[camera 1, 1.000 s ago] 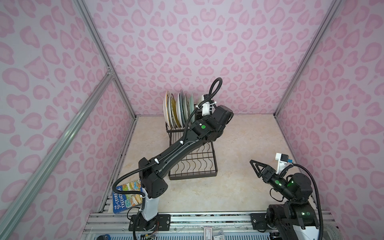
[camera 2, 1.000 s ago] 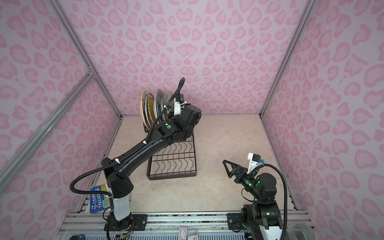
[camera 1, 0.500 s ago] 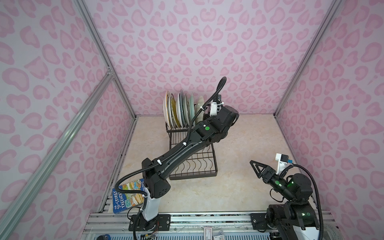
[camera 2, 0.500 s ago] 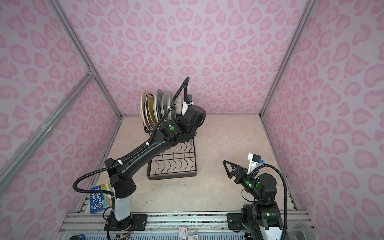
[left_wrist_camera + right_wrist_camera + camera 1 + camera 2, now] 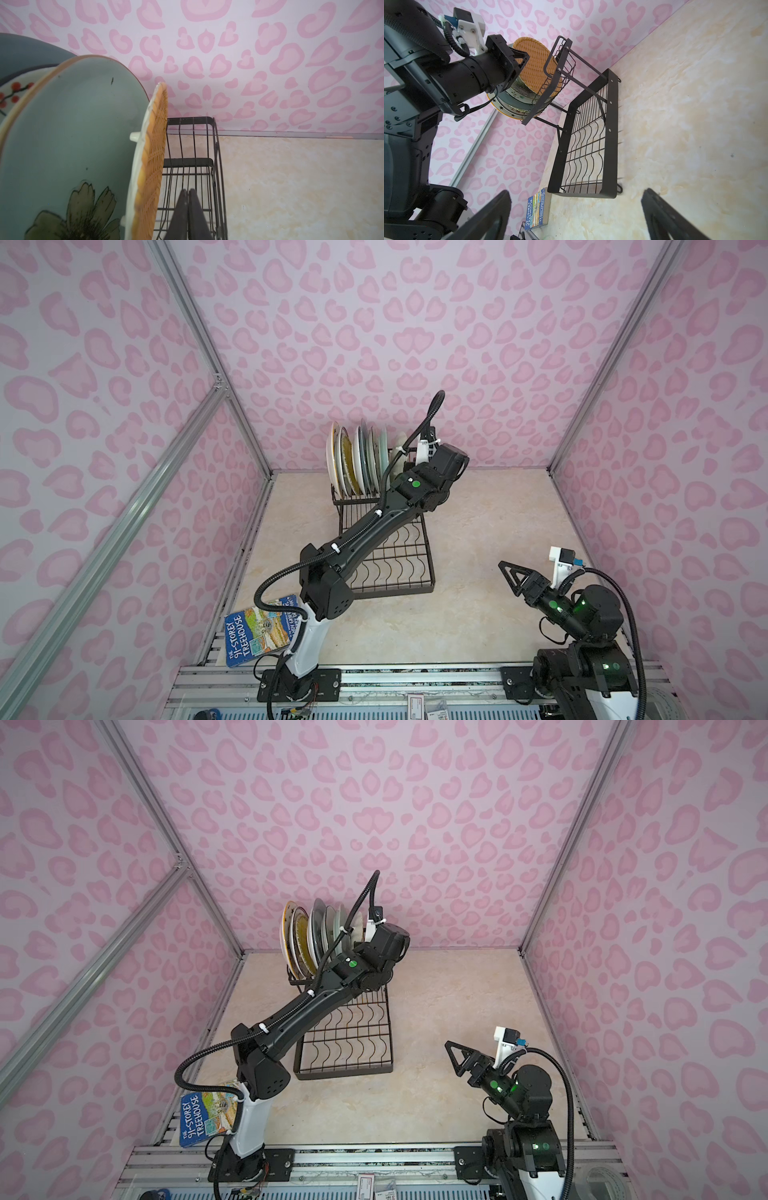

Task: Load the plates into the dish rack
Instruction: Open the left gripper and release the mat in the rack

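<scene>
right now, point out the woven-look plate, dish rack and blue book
woven-look plate [image 5: 154, 145]: left wrist view, orange woven face
dish rack [image 5: 612, 135]: right wrist view, lower tray's side rail
blue book [image 5: 257, 630]: in a top view, its cover

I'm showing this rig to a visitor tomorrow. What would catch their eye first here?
Probably the pink heart-spotted walls all round, then the row of plates standing on edge in the raised tier of the black wire dish rack at the back. The left gripper, shut and empty, sits beside the orange woven-look plate; the right gripper hangs open near right.
</scene>
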Robot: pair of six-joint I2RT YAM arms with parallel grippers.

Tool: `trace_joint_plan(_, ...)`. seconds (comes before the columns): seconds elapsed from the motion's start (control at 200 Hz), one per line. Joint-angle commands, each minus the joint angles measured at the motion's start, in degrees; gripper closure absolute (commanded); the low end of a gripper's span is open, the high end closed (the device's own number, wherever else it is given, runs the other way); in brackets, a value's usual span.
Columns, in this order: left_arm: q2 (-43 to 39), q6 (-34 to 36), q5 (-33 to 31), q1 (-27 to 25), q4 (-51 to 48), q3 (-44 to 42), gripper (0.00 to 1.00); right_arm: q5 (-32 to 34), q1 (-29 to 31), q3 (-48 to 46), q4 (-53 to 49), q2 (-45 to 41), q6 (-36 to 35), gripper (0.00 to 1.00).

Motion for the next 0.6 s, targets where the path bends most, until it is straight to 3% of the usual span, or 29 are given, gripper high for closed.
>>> trace_joint_plan(0.0, 1.2, 1.7, -2.3, 0.0, 0.6, 1.8, 0.93, 0.2, 0.1, 0.1, 1.0, 0.0, -0.5, 0.02)
trace_joint_plan(0.595, 0.6, 4.5, -8.9, 1.4, 0.0, 1.4, 0.93, 2.9, 2.7, -0.6, 3.3, 2.4, -0.7, 0.02)
